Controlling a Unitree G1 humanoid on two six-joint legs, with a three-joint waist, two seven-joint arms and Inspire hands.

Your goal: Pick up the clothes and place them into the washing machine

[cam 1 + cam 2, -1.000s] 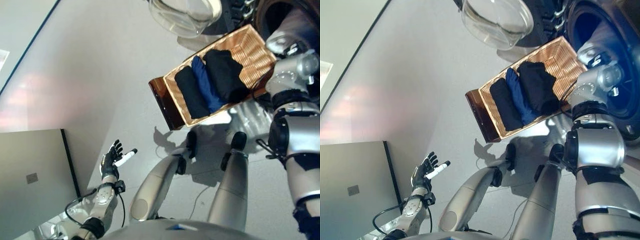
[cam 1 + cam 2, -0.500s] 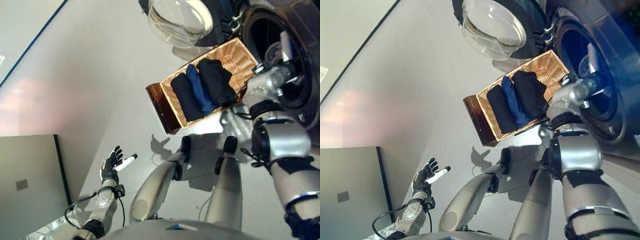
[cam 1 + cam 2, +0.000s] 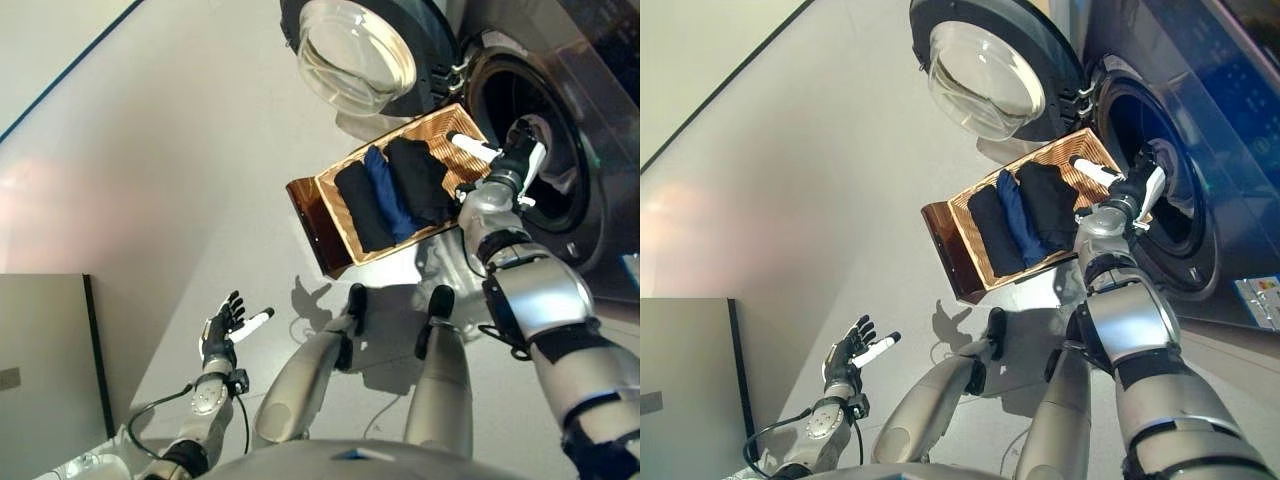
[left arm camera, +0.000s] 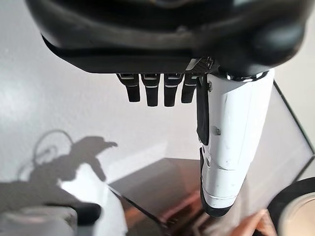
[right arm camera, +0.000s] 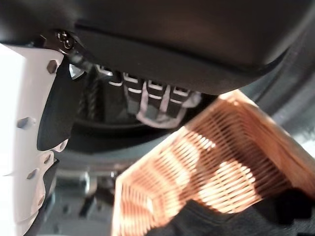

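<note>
Clothes: three folded pieces side by side in the wicker basket, black, blue, black. Basket sits on a brown wooden stand just in front of the washer, whose door is swung open. Right hand is above the basket's washer-side end, at the drum mouth, fingers straight, empty. Left hand is low, well away, fingers spread, empty. Floor is plain light grey with a dark line; a grey panel lies near the left hand.

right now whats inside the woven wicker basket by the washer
The woven wicker basket holds three folded garments side by side: a black one, a blue one and another black one. They cover part of the basket's floor, so anything beneath them is hidden.
</note>
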